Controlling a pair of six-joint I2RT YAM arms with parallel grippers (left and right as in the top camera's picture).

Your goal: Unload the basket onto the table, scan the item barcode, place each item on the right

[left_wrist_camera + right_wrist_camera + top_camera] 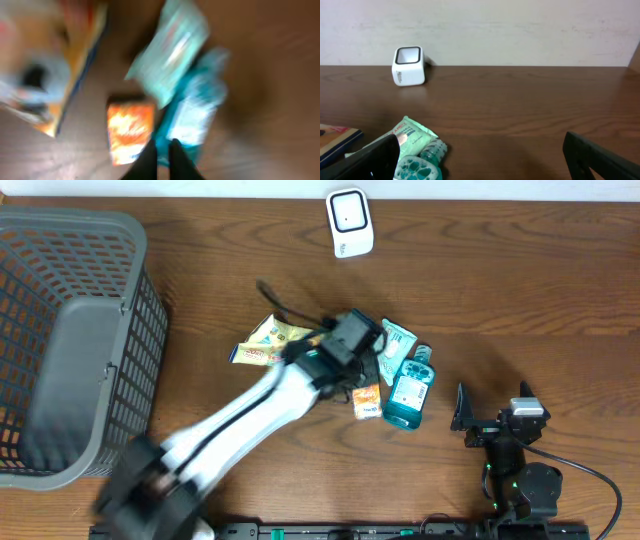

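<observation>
Reading from the robot's side outward: right fingers (375,157) hover over the right side of the counter (560,310), spread wide, nothing between them.

Left fingers (148,162) are pressed together and hold nothing. They hang over the item cluster mid-counter, about above the seam between the orange sachet (131,131) and the teal bottle (192,117). The left wrist view is smeared, but they are well above the counter and touch nothing.

Can't tell which item is the target. My read on handling:
- Orange sachet: small, flat, probably very light, slick film. It lies flat on the counter, so pinch a free edge and expect it to flop.
- Teal bottle: lying on its side just beside the sachet. Looks rigid and heavier, likely to roll. Grip across the body, not the cap.
- Mint pouch (397,340): just beyond, resting against the bottle's top end. Looks soft, will sag. Grip near the middle.
- Yellow packet (262,342): to the left, partly under the arm. Thin and crinkly.

Fingers need to open before any pick.

White scanner (350,222) stands at the far edge, well apart from the cluster, window facing up. No barcode visible on any item, so expect to reorient after the lift.
</observation>
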